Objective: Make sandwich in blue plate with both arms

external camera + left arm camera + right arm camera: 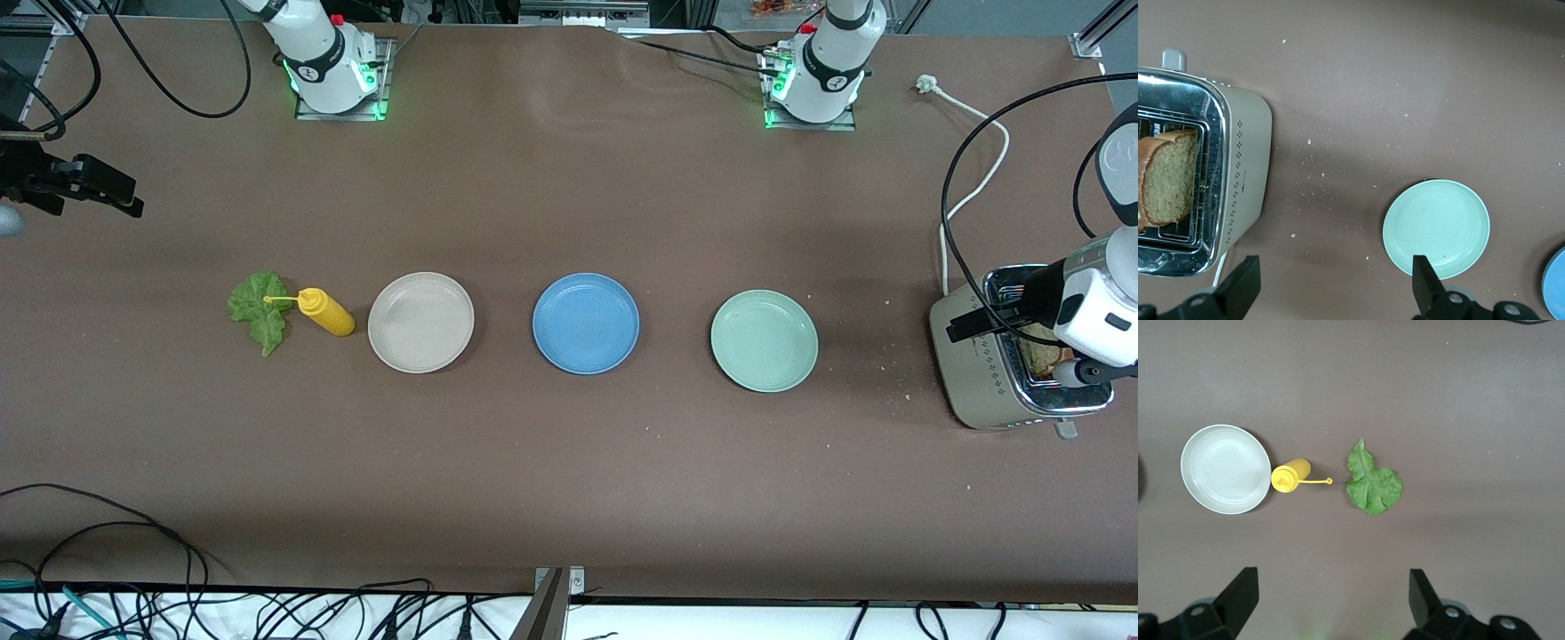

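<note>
i see the blue plate (pixel 585 322) bare at the middle of the table (pixel 569 498), with the beige plate (pixel 420 321) beside it toward the right arm's end and the pale green plate (pixel 764 340) toward the left arm's end. the bread (pixel 1166 177) stands in the toaster (pixel 996 373) by the table edge at the left arm's end; the lettuce (pixel 259 309) lies flat next to the yellow squeeze bottle (pixel 325 312). nothing is assembled yet, so i judge we're at the first fetch. the left gripper (pixel 1331 283) hangs over the toaster, jaws spread wide, holding nothing. the right gripper (pixel 1331 597) hangs high above the lettuce, equally wide and empty. next i'd lower the left one onto a slice.
</note>
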Controlling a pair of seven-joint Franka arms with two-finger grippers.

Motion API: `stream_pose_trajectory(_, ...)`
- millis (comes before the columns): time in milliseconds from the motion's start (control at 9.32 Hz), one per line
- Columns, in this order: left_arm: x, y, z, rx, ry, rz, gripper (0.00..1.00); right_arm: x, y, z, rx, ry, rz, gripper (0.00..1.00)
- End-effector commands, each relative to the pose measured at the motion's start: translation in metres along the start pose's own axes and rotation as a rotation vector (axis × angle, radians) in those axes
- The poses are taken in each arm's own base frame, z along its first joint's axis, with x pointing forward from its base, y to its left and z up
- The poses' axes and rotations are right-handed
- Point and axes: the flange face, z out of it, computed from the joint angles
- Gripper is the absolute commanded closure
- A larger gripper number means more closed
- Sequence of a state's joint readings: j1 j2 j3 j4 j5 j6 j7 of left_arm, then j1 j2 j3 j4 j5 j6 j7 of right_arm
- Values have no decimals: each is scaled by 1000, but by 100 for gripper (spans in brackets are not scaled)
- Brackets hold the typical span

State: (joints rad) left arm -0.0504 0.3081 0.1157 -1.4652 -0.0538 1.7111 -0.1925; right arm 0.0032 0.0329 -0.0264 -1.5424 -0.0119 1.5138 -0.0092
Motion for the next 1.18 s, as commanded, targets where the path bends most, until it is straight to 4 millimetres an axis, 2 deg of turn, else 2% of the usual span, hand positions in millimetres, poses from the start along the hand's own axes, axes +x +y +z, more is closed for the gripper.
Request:
stream_pose_trajectory(0,-1,-23,-8,-13,4,13,0,-4,-2,-6,9,-3,6,0)
stream_pose_trajectory(322,13,-91,-7,33,17,72,0,-4,-2,-6,9,-1,6,0)
stream_pose_trajectory(537,26,-119,3,112,55,105,0,-4,-2,-6,9,-1,6,0)
stream_pose_trajectory(751,40,-152,25,118,60,140,0,-4,-2,-6,9,-1,6,0)
stream_pose_trajectory(859,46,-158,40,120,52,153,0,-4,-2,-6,9,-3,6,0)
stream_pose_trajectory(1073,55,-158,73,123,11,168,0,-4,-2,-6,9,-3,6,0)
